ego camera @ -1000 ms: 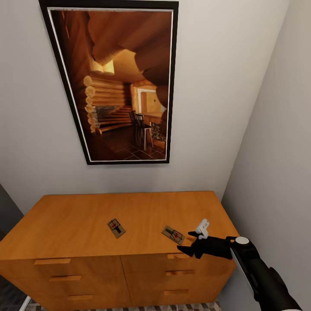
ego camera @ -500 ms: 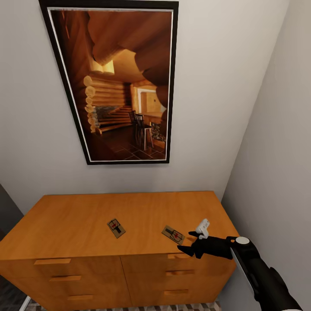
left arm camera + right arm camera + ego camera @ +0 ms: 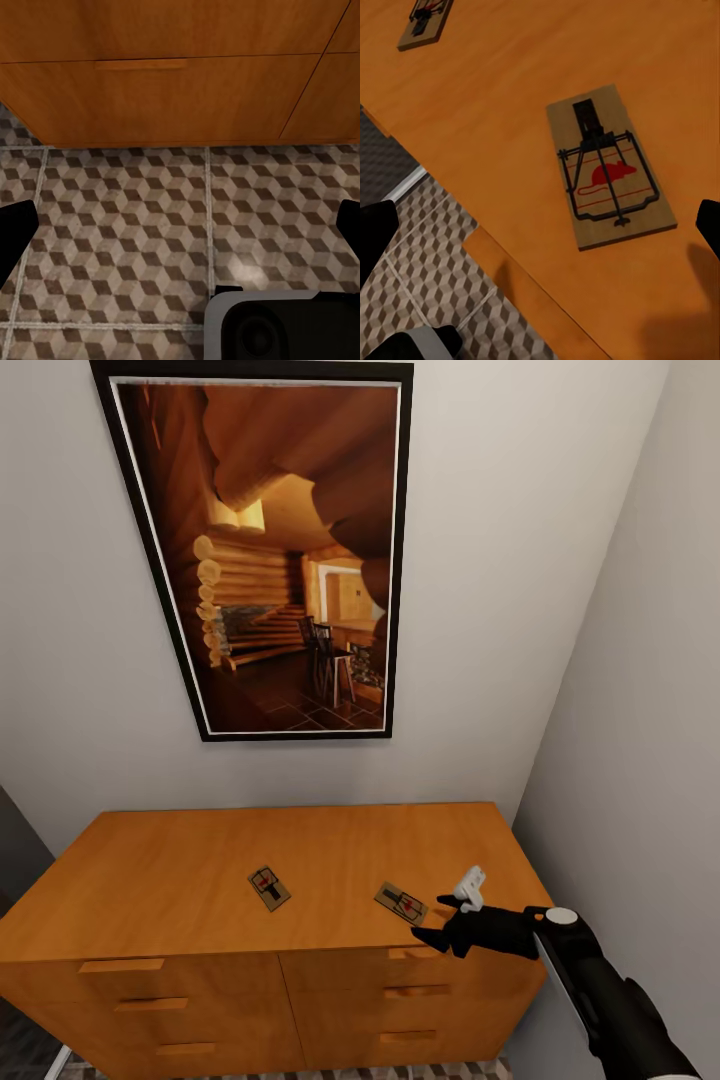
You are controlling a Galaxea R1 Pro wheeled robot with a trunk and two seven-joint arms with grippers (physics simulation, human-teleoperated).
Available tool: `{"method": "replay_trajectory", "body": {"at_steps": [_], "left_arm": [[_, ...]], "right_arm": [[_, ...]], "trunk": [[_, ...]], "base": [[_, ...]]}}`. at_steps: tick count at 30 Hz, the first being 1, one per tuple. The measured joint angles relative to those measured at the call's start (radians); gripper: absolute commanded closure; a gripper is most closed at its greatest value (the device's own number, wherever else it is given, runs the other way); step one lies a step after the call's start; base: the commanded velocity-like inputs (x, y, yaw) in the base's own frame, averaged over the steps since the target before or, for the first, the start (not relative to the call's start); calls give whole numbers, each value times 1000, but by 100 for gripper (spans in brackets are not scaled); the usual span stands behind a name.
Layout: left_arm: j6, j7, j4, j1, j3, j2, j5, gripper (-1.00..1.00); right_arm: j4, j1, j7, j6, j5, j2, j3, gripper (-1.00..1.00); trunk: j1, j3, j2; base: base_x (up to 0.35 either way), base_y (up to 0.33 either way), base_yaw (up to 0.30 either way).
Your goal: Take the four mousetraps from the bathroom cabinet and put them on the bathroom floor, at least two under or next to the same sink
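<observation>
While two traps lie flat on the cabinet (image 3: pixel 180 880) top, the right gripper (image 3: pixel 450 920) hovers with jaws spread wide just beside the nearer trap (image 3: pixel 401 903) (red mouse mark up); the other trap (image 3: pixel 269 887) lies well apart. The left gripper (image 3: pixel 180 225), also wide, faces floor (image 3: pixel 135 225) before the cabinet.

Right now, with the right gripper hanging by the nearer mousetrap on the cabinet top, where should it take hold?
Probably across the long bare edges of the right mousetrap, coming straight down with the right gripper. It lies flat on the cabinet, and its wire parts sit along the middle.
</observation>
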Motion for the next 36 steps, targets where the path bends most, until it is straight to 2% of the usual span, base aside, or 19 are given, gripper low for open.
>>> {"method": "replay_trajectory", "body": {"at_steps": [36], "left_arm": [[0, 0, 0, 0, 0, 0, 0, -100]], "right_arm": [[12, -31, 1, 1, -10, 0, -1, -100]], "trunk": [[0, 0, 0]], "base": [[0, 0, 0]]}}
